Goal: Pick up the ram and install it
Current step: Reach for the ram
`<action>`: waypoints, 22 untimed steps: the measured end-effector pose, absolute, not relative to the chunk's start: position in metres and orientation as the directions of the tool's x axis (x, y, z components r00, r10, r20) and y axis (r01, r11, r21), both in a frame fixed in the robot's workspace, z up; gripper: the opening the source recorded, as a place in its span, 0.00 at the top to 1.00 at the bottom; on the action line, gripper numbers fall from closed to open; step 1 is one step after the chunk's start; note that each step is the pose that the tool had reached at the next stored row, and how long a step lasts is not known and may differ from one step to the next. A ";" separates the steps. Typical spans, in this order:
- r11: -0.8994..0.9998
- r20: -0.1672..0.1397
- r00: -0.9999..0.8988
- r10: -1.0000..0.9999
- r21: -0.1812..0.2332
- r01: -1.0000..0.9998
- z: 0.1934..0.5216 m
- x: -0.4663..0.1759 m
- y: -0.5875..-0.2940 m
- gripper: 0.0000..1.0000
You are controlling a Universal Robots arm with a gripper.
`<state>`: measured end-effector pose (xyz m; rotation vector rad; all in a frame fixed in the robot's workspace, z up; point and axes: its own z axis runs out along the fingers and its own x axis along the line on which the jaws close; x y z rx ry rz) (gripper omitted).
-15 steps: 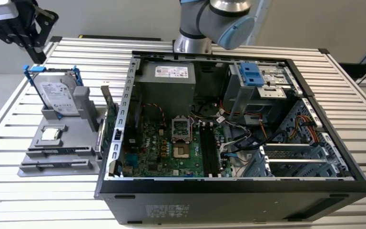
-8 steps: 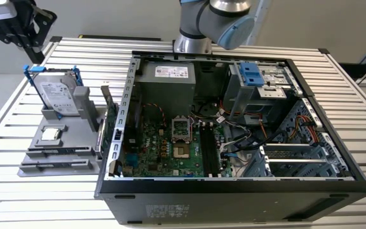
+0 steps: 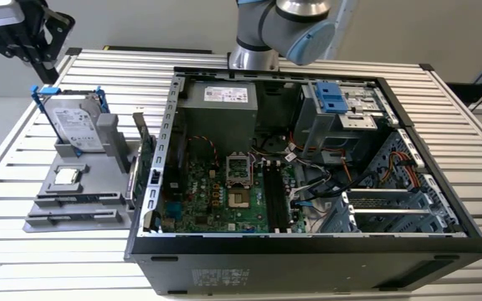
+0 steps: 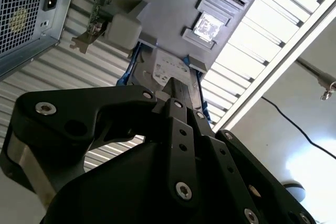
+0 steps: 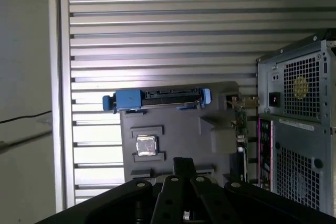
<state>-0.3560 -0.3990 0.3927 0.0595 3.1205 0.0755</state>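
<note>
My gripper (image 4: 172, 81): fingers pressed together in both wrist views, nothing seen between them. It hangs high over the slatted table's (image 3: 23, 263) far corner on the exterior view's left.

Below me, near the table's edge on that side, is the grey holder (image 3: 73, 213). A square chip (image 3: 67, 177) lies flat mid-holder. The hard drive (image 3: 72, 125) in its blue frame stands at the far end. A green expansion card (image 3: 145, 166) stands upright along the side next to the open computer case (image 3: 308, 251).

Farther off, the motherboard (image 3: 216, 194) lies flat in the case, with long black slots (image 3: 273, 194). Where the ram sits I cannot tell; the holder's grooves and the slots read too dark.
</note>
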 end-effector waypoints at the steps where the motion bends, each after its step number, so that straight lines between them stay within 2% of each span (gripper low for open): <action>1: 0.998 -0.019 -0.999 0.037 0.049 0.036 0.393 -0.356 -0.399 1.00; 22: 0.999 -0.019 -1.000 0.021 0.049 0.020 0.393 -0.356 -0.419 1.00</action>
